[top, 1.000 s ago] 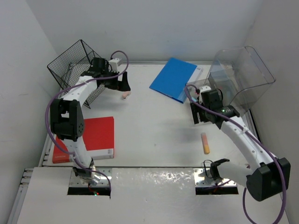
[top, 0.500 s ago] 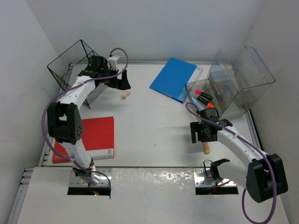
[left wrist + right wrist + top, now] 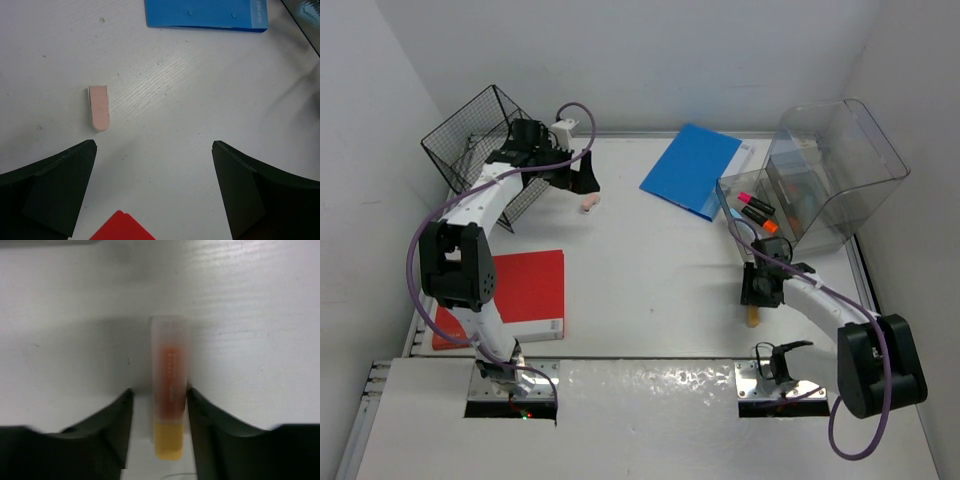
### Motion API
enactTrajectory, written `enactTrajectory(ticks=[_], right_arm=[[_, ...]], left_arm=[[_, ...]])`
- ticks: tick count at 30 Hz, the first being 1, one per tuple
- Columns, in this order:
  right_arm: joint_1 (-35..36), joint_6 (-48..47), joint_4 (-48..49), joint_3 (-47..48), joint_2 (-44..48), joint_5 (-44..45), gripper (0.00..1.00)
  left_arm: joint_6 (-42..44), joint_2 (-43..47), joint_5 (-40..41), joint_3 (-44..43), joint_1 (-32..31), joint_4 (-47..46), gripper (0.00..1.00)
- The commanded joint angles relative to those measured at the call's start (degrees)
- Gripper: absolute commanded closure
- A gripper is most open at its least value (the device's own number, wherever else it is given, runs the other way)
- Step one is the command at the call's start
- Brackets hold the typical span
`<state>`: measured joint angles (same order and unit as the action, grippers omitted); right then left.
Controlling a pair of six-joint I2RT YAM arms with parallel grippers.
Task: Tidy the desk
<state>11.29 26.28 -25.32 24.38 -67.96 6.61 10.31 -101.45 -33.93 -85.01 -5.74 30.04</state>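
The white desk (image 3: 650,260) holds scattered items. My right gripper (image 3: 760,290) is low over an orange highlighter with a yellow cap (image 3: 754,318) at the near right. In the right wrist view the highlighter (image 3: 170,375) lies between the fingers of the right gripper (image 3: 160,395). The right finger touches it and a small gap shows on the left, so the jaws are open around it. My left gripper (image 3: 582,185) hangs open and empty at the far left, beside a pink eraser (image 3: 588,204). In the left wrist view the eraser (image 3: 98,107) lies ahead of the left gripper (image 3: 155,150), to the left.
A black wire basket (image 3: 480,140) lies tipped at the far left. A blue folder (image 3: 692,168) lies at the far middle. A clear plastic bin (image 3: 830,170) at the far right holds pink and orange markers (image 3: 752,199). A red book (image 3: 525,285) lies near left, its corner showing in the left wrist view (image 3: 122,229).
My right gripper has moved from the clear bin toward the near edge and come down over the orange highlighter. The left arm has hardly moved.
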Motion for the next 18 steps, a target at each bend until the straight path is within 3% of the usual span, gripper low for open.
enactTrajectory(ticks=[1, 2, 3, 7, 12, 18], right_arm=[[-0.04, 2.02, 3.26, -3.46, -1.21, 0.06, 0.62], [-0.04, 2.02, 3.09, -3.90, -0.86, 0.59, 0.68], [-0.04, 2.02, 2.91, -4.25, -0.42, 0.42, 0.81], [1.88, 5.08, 2.47, -5.13, 2.48, -2.48, 1.00], [10.93, 5.10, -2.61, -0.85, 4.07, 4.70, 1.00], [23.15, -4.03, -4.22, 9.43, 0.74, 1.03, 1.00]], left_arm=[[2.00, 3.01, -1.75, -1.73, 0.11, -0.07, 0.00], [2.87, 2.92, -1.23, -2.00, 0.11, 0.19, 0.00], [3.14, 2.66, 0.34, -2.87, 0.11, 0.45, 0.00], [4.98, 2.13, 1.76, -4.81, 0.11, 3.00, 0.00], [5.60, 2.75, 1.41, -4.02, 0.11, 3.18, 0.00], [5.87, 3.01, 1.15, -4.11, 0.11, 3.44, 0.00]])
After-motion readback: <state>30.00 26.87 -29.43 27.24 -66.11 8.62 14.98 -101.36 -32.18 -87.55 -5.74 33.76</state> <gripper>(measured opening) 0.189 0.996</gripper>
